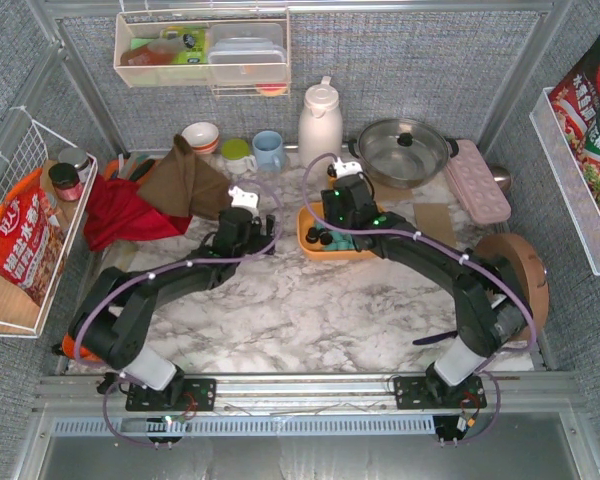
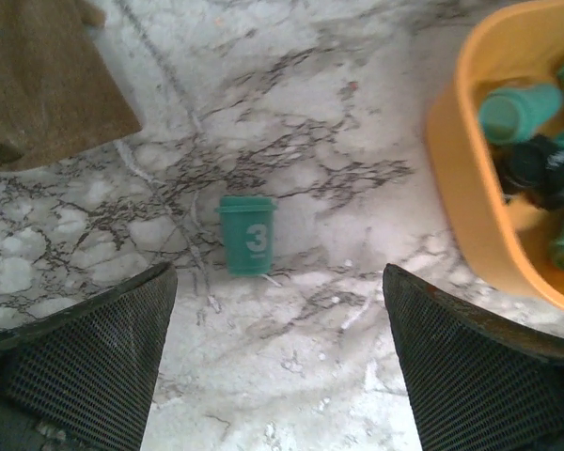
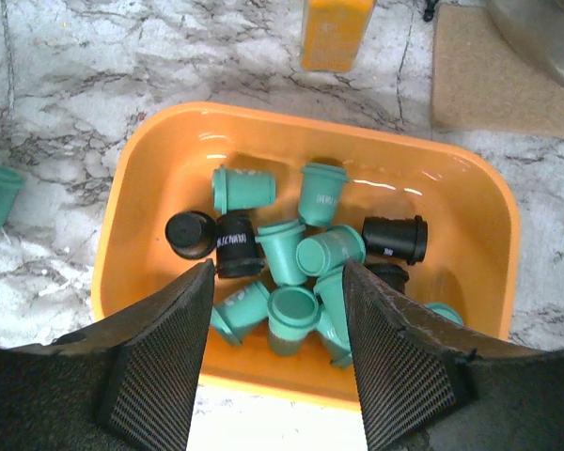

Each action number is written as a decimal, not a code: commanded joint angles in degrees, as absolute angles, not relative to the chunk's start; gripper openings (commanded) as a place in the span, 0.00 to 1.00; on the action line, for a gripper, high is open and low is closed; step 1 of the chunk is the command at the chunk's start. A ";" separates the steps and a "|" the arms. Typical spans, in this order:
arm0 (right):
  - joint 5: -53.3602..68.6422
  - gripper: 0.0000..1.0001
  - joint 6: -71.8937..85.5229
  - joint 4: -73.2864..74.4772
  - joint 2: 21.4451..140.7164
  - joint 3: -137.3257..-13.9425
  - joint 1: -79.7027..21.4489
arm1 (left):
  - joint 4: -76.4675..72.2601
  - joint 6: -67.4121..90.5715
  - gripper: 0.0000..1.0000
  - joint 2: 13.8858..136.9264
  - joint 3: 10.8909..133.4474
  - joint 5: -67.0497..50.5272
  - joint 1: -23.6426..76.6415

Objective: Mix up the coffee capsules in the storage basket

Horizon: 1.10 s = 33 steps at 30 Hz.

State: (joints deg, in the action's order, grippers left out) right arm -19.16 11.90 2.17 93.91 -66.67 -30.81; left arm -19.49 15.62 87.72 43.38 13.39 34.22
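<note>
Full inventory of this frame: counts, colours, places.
coffee capsules: about twelve, teal and black, in basket
loose capsule: one, teal, marble left of basket
storage basket: one, orange, table centre
pot: one, steel, back right
jug: one, white, back centre
egg tray: one, pink, right of pot
mug: one, blue, left of jug
brown cloth: one, brown, back left
red cloth: one, red, back left
left claw: one, black, open, near loose capsule
right claw: one, black, open, over basket

White "3" on teal capsule [image 2: 247, 235]; snack bag [image 1: 20, 245] print seemingly Chinese.
</note>
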 commanded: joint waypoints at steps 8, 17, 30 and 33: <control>-13.41 0.61 12.83 5.06 86.71 -63.05 -30.76 | -13.62 18.72 0.89 98.87 50.04 10.56 29.47; -11.51 0.61 13.35 6.26 84.80 -62.32 -30.72 | -11.35 18.08 0.76 104.27 53.74 8.98 29.10; -9.54 0.61 14.08 7.41 83.30 -62.22 -30.76 | -13.74 15.56 0.52 105.99 54.16 7.86 28.48; -9.04 0.61 14.34 7.85 83.16 -62.49 -30.76 | -15.84 14.72 0.45 104.74 52.42 6.56 28.48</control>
State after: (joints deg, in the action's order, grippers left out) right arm -10.00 13.45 7.42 83.57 -62.17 -30.72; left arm -13.52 15.70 105.86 53.95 9.61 28.38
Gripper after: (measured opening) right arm 0.610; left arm 0.484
